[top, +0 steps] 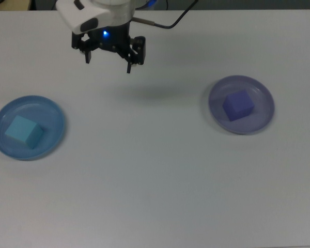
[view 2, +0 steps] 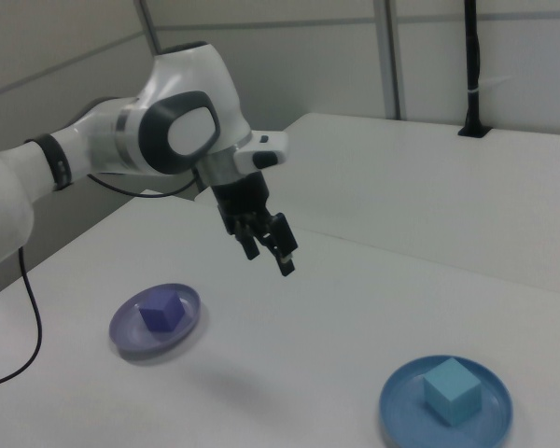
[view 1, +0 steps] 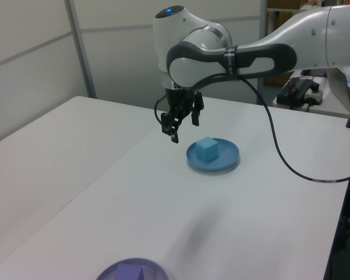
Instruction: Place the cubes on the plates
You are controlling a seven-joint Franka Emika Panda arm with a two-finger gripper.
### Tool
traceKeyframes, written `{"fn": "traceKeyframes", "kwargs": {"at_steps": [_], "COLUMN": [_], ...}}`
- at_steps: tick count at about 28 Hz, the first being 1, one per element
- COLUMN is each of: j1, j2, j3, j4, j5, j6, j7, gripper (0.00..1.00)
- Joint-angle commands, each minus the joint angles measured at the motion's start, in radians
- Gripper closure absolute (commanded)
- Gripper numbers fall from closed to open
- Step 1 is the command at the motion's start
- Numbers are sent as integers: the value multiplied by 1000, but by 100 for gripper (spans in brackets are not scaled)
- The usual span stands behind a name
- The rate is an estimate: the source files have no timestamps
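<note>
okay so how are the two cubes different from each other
Colour: the cyan cube is light turquoise, the purple cube a darker purple-blue.
Plate: the cyan cube sits on the blue plate, the purple cube on the lavender plate.
Position: the cyan cube is at the top view's left, the purple cube at the top view's right.
Both look alike in size, rest flat, and are clear of the claw.

Cyan cube (top: pixel 24 131) on blue plate (top: pixel 51 110); purple cube (top: pixel 238 105) on lavender plate (top: pixel 262 92).
</note>
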Motion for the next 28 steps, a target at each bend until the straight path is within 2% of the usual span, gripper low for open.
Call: {"fn": "traceKeyframes", "kwargs": {"at_steps": [1,4,5,8,11,28], "j1": [34,34,31,23,8,1], "j2": [-92,-127,-144,-167,-173,-169], "j3": [-5,-2,-2,-13,-17,-20], "j4": [-84,-112,-121,-126,-118,-114], "j5": [0,25,61,120,158,160], "j6": [-24,-22,-24,-30,-39,-36], "j7": [8,-11,-54,-137,-180,-182], "gripper": [0,0,0,0,0,0]}}
